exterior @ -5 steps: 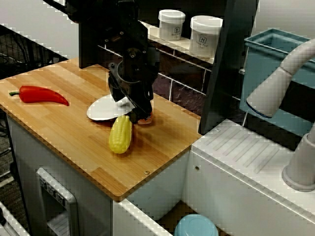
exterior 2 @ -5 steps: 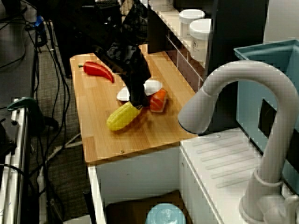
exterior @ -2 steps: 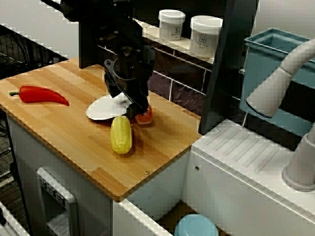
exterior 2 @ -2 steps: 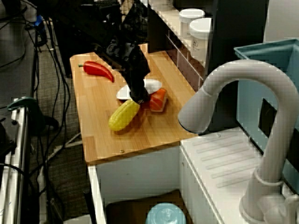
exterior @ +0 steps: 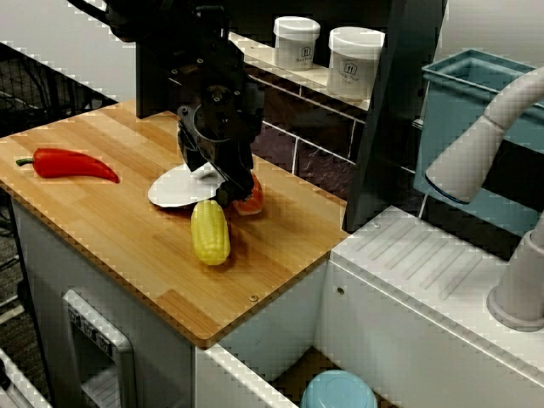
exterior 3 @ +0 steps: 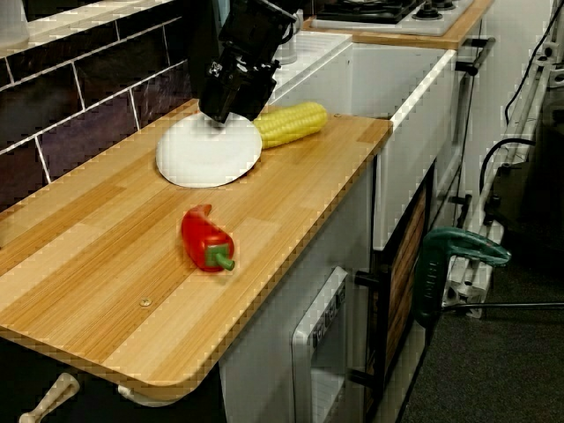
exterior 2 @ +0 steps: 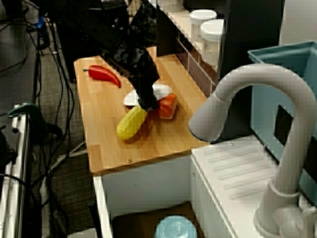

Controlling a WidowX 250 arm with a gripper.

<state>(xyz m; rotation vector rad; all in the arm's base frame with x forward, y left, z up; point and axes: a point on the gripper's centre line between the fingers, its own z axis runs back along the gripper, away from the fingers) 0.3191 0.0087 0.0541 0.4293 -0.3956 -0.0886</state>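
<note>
My black gripper is down low at the near edge of a white plate on the wooden counter. Its tips touch or almost touch the far end of a yellow corn cob, which lies just in front of the plate. An orange-and-white food piece sits right beside the fingers. In the view from the tap side, the gripper stands between the corn and the orange piece. In the view along the counter, the gripper hangs over the plate. The jaws' gap is hidden by the body.
A red pepper lies at the counter's left end. Two white jars stand on the back shelf. A dark post rises behind the counter's right end. Beyond it are a draining board, a grey tap and a teal bin.
The gripper has shifted a little left. The corn's far end has swung left with it, so the cob now points nearly straight toward the front edge. The plate has barely moved.
</note>
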